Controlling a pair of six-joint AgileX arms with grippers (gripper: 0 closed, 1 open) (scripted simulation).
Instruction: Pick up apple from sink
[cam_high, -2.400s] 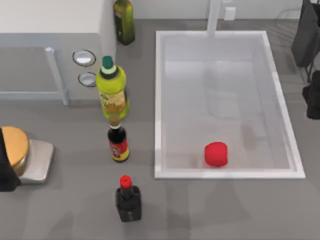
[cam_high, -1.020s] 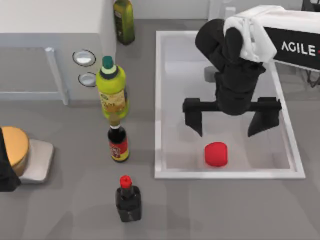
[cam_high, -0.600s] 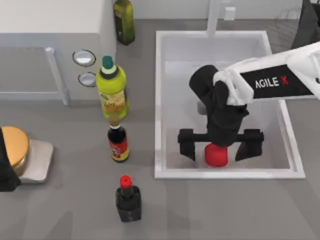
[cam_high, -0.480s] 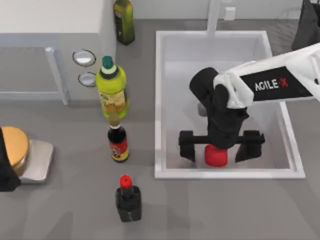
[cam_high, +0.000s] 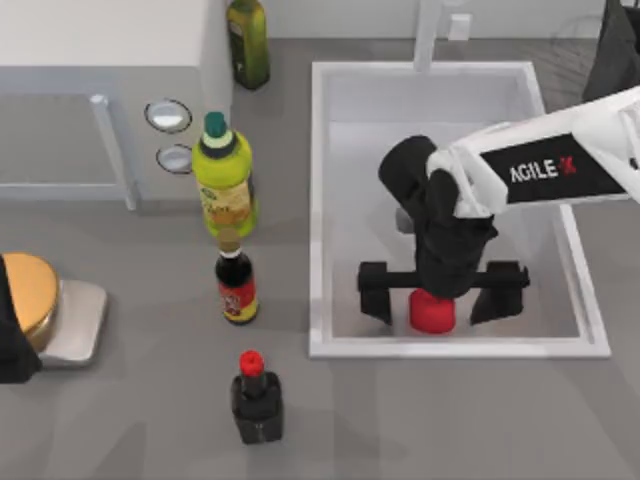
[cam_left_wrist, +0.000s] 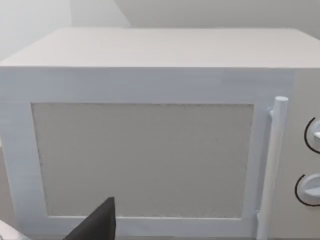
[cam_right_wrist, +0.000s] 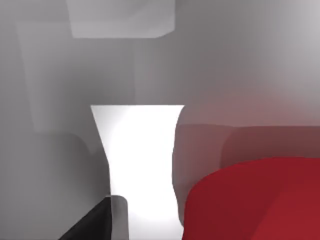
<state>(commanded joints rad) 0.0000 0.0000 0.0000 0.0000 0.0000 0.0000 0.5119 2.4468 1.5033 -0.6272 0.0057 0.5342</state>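
The large white rectangular sink (cam_high: 320, 200) with its raised rim and pale grey floor is the landmark here, set into the grey desk (cam_high: 450, 420). Left of the sink stands a white microwave oven with a bar handle and two round dials (cam_left_wrist: 145, 150), where the idle left arm is parked at the desk's left edge. Between microwave and sink runs a file of bottles: a yellow-green plastic one with a green cap (cam_high: 224, 180), a dark glass one with a red label (cam_high: 237, 285), and nearest the front, a squat black one with a red cap (cam_high: 255, 398).

Inside the sink, close to its front wall and left of centre, sits the small bright-red blocky apple (cam_high: 430, 312). The right hand (cam_high: 443, 300) hangs directly over it, its two black fingers (cam_high: 375, 292) spread wide apart, one on each side of the fruit and touching neither side as far as I can tell. The right wrist view has the apple (cam_right_wrist: 255, 200) looming close.

The risks, as I judge them: the front wall is close, so a low or skewed descent could clip the rim. The fingers stand unevenly about the apple, so closing could nudge it sideways. A shallow grip on the rounded sides could let it slip on lifting.
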